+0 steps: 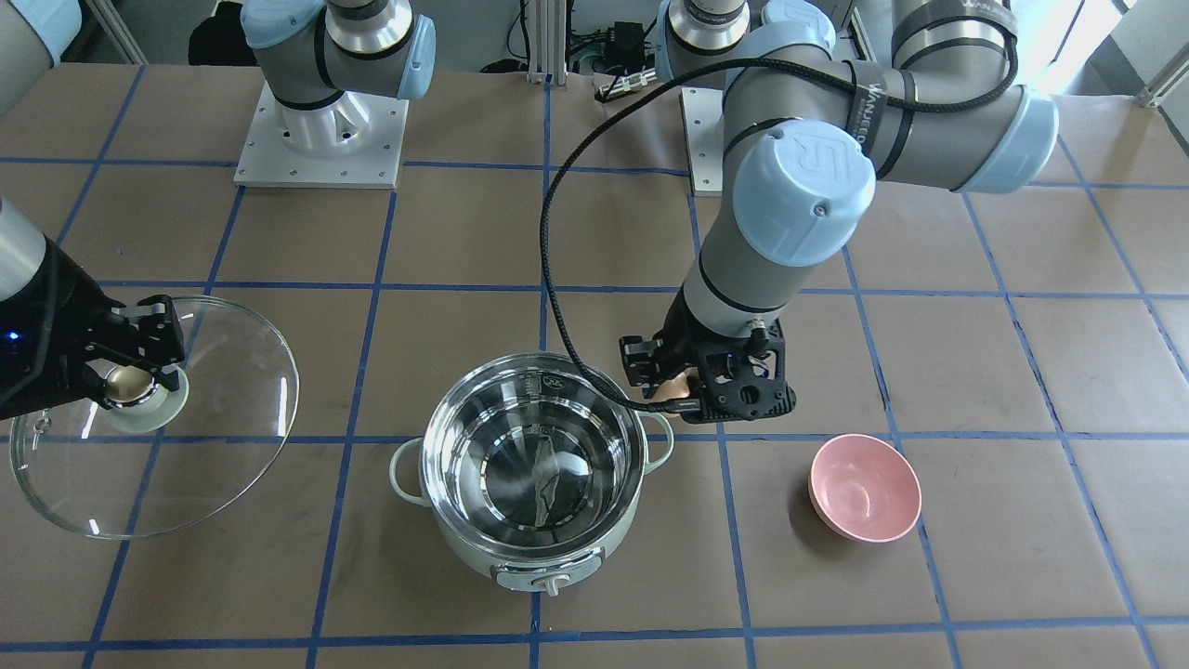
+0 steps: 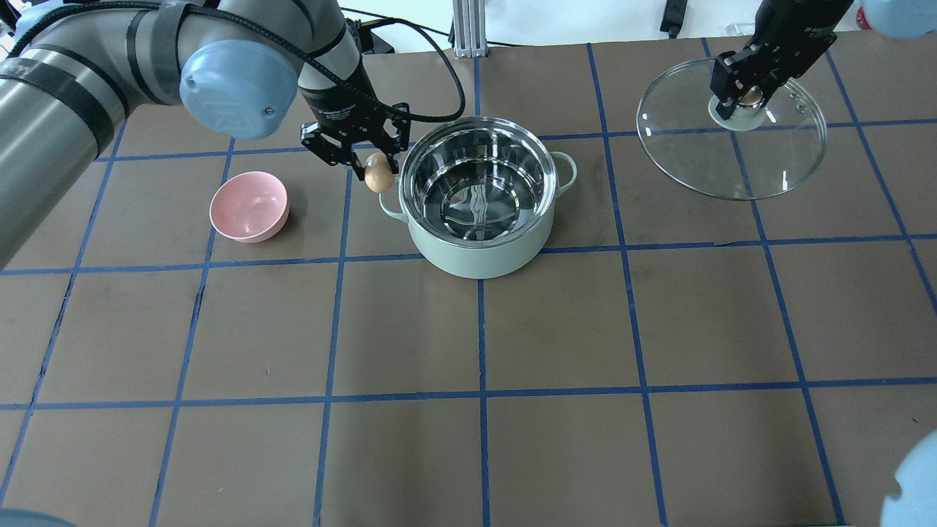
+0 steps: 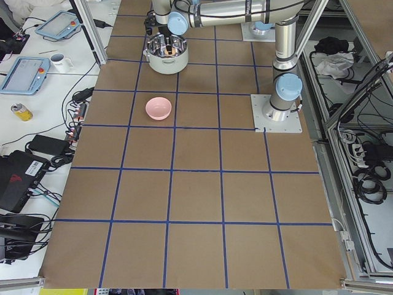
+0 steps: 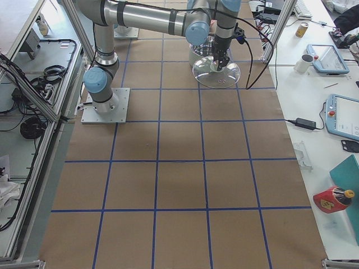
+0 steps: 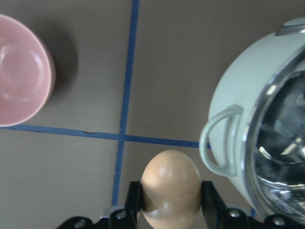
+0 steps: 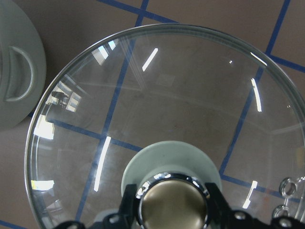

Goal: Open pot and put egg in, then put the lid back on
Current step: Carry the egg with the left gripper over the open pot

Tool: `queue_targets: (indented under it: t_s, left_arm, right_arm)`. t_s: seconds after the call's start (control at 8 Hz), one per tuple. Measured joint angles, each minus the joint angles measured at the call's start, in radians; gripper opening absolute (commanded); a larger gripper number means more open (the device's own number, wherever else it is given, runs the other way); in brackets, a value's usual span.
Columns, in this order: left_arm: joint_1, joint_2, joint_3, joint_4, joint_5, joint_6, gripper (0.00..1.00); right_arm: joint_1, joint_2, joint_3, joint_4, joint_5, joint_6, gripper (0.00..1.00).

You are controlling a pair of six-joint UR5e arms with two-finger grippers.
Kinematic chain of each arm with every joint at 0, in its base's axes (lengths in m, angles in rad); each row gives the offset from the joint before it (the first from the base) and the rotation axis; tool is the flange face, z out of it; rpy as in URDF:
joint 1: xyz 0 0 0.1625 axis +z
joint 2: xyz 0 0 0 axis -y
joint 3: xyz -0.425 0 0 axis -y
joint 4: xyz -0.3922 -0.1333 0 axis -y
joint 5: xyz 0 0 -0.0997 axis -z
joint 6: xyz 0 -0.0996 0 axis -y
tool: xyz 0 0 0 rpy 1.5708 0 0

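The mint-green pot [image 2: 479, 250] stands open at mid-table, its steel inside bare; it also shows in the front view [image 1: 534, 548]. My left gripper [image 2: 377, 174] is shut on the tan egg [image 2: 379, 175], held just left of the pot's rim above its side handle [image 5: 217, 143]; the egg shows at the bottom of the left wrist view [image 5: 170, 188]. My right gripper [image 2: 745, 102] is shut on the gold-beige knob [image 6: 172, 202] of the glass lid [image 2: 732, 157], holding the lid tilted off to the pot's right. The lid [image 1: 214, 418] shows in the front view too.
A small pink bowl [image 2: 249, 206] sits on the table left of the left gripper. The brown table cover has blue tape grid lines. Both arm bases stand at the far edge in the front view.
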Motion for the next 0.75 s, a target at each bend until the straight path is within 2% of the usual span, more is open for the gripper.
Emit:
queue_targets:
  t_s: [0.38, 0.75]
  left_arm:
    - [-0.081, -0.044, 0.034, 0.062, -0.023, -0.038, 0.00]
    - [-0.104, -0.098, 0.061, 0.162, -0.030, -0.051, 0.00]
  right_arm:
    - [-0.003, 0.001, 0.005, -0.005, -0.003, -0.035, 0.00]
    - [-0.006, 0.001, 0.010, -0.006, -0.004, -0.038, 0.00]
